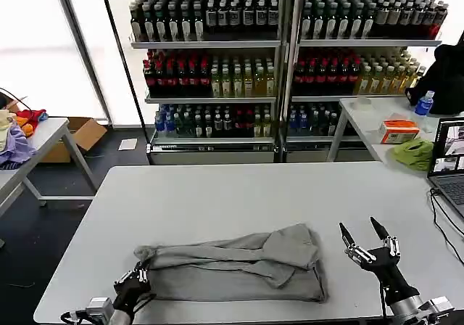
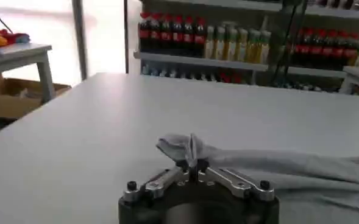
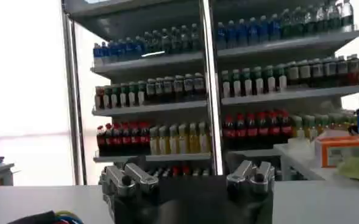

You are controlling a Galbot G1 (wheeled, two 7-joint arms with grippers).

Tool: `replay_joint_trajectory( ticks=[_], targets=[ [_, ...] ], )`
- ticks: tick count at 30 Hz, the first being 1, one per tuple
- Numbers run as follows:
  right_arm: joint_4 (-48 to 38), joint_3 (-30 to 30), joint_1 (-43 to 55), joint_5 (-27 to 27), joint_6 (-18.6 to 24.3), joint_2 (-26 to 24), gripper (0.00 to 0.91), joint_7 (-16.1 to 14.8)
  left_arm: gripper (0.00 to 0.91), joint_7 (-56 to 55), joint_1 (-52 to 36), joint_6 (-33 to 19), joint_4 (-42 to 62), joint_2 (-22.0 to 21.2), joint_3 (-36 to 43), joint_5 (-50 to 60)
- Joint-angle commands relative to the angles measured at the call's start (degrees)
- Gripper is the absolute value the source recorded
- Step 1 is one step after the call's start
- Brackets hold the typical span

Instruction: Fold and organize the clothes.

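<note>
Jaws of the left gripper (image 1: 140, 275) were clenched on the far-left corner of the grey shirt (image 1: 239, 270), a small peak of cloth standing up between the fingertips in the left wrist view (image 2: 193, 159). Jaws of the right gripper (image 1: 367, 239) were released, the two dark fingers spread apart and pointing up and away from the robot, holding nothing; this gripper hovered over bare table (image 1: 239, 194) just right of the shirt, not touching it.

Shirt lay on the near half of the white table, gathered into a long, rumpled band running left to right. A rounded fold rose near its right end; the near edge lay flatter. Its chest print was probably folded inside, as no print could be made out.

Right wrist view looked level across the table toward the drink shelves (image 3: 228, 91), the parted fingers (image 3: 130, 179) in the foreground. A side table (image 1: 391, 122) at the right carried an orange box (image 1: 399, 130) and a green cloth (image 1: 414, 153).
</note>
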Motion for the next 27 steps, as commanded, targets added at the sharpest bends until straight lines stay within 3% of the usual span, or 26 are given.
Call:
replay_joint_trajectory(
  ticks=[1, 8, 13, 19, 27],
  targets=[
    [-0.04, 0.02, 0.50, 0.76, -0.01, -0.26, 0.907, 0.05, 0.030, 6.37, -0.70, -0.02, 4.64, 9.80, -17.74, -1.92],
    [0.04, -0.29, 0.95, 1.23, -0.06, -0.51, 0.907, 0.13, 0.030, 11.52, -0.47, 1.22, 12.88, 20.57, -27.74, -5.79],
    [-0.01, -0.43, 1.13, 1.42, -0.01, -0.52, 0.907, 0.03, 0.030, 12.14, -3.53, 1.56, 17.10, 26.61, -26.82, -6.11],
    [0.05, -1.33, 0.94, 1.33, 0.18, -0.19, 0.907, 0.00, 0.030, 9.73, -5.84, 4.68, 7.77, 25.00, -21.80, -7.42],
    [0.03, -3.81, 2.08, 0.34, 0.01, 0.26, 0.907, 0.34, 0.030, 4.12, -7.90, 9.52, -5.55, 23.34, -12.26, -17.52]
  ],
)
